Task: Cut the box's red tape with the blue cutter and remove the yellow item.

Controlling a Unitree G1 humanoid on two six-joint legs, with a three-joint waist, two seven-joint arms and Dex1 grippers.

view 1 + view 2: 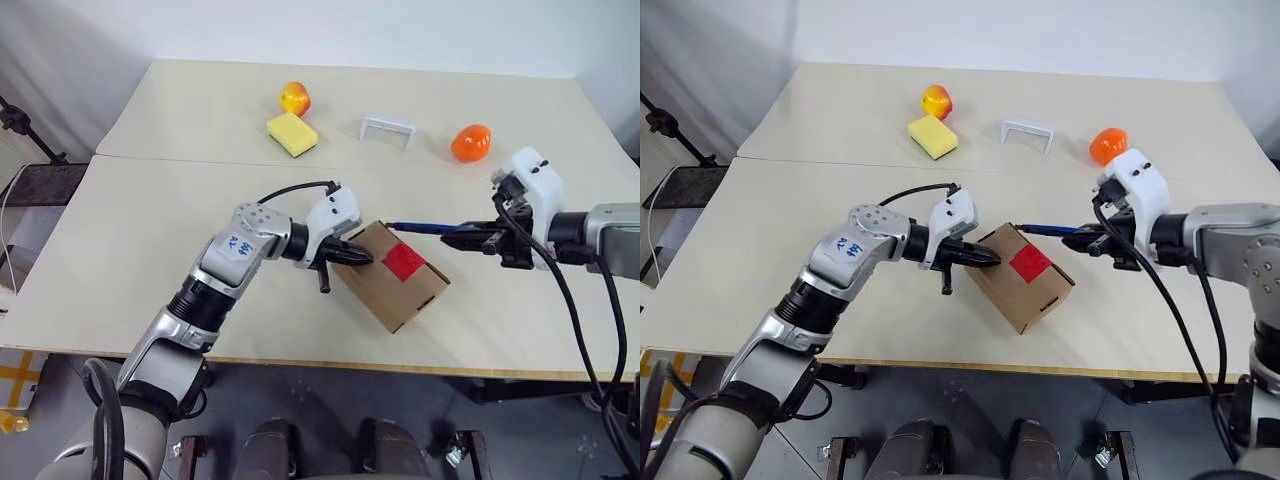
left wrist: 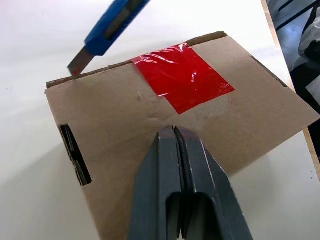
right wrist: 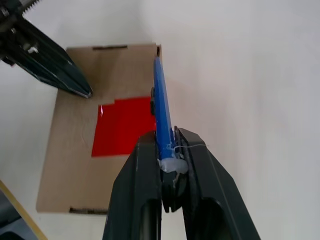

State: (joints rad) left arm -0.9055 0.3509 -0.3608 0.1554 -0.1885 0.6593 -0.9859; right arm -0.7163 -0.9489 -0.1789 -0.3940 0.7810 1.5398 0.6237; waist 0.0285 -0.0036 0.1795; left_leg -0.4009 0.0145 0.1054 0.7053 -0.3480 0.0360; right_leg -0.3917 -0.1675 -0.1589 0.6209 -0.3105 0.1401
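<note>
Box [image 1: 392, 275], brown cardboard, near front edge of pale worktop [image 1: 150, 230], lid shut, slot visible in one side wall. Red tape [image 1: 404, 261], square patch, across top flap seam, uncut so far as visible. Left claw [image 1: 356, 255], both black fingers pressed together with nothing between them, tips resting on box top just beside red tape, on side toward left arm. Right claw [image 1: 478, 240], clamped on rear end of blue cutter [image 1: 420, 228]; cutter held roughly level, pointing toward box from right. Blade tip of blue cutter at far top edge of box, close to corner and near red tape edge; actual contact with cardboard not determinable. Box thus bracketed: left claw on its top from one side, cutter tip at opposite, far edge.

Farther back, on rear half of worktop, well apart from box: rectangular yellow sponge [image 1: 292, 134], lying flat; yellow-red apple [image 1: 294, 98] just behind sponge, nearly touching; small white bracket-shaped holder [image 1: 388, 130] near centre; orange rounded fruit [image 1: 471, 143] toward right. Seam between two worktop panels running across between box area and these rear objects. Black stand [image 1: 25, 130] beyond left edge of worktop.
</note>
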